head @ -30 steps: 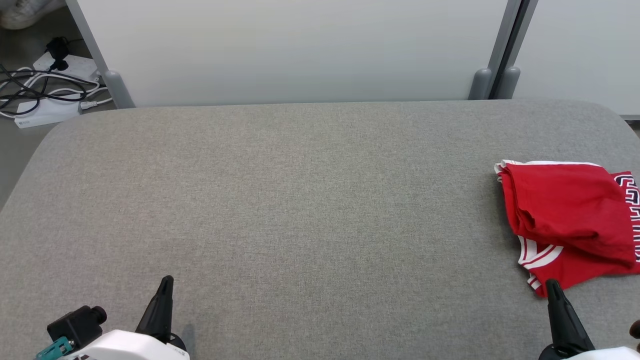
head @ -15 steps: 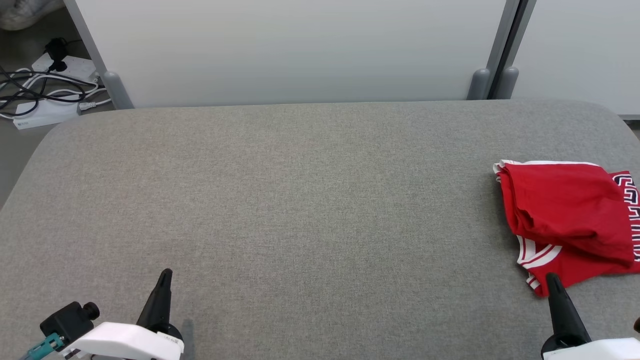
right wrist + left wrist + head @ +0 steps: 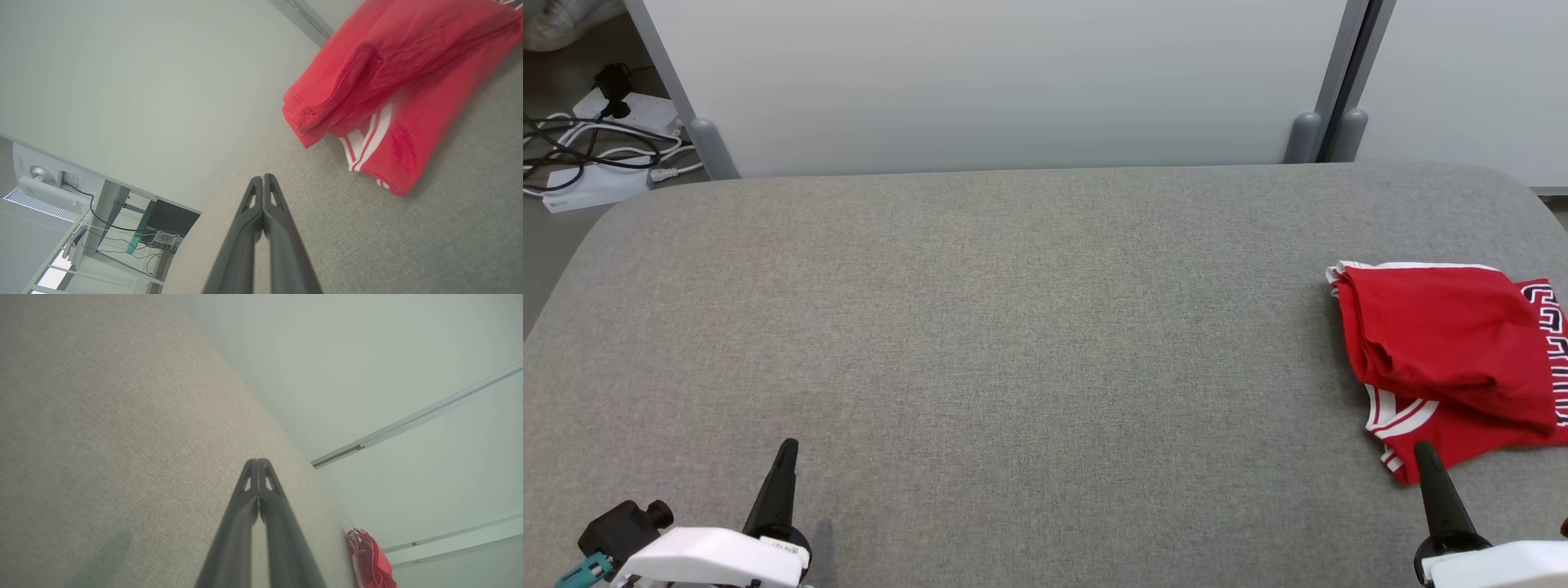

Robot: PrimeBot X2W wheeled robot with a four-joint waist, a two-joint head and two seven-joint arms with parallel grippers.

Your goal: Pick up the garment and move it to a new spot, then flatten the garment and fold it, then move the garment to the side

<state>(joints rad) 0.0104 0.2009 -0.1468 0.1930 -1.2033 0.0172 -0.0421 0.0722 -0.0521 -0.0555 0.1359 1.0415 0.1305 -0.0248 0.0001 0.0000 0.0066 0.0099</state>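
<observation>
1. Lying folded near the right edge of the table, the red garment rests free.
2. The right gripper, jaws pressed together, hovers just beside its near corner.
3. The left gripper, likewise closed, sits well apart.
4. Broad grey tabletop stretches between them.

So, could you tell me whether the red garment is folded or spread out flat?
Folded, loosely: the red garment lies in stacked layers, one flap doubled over its white-striped part.

One garment — one table — two end effectors
</observation>
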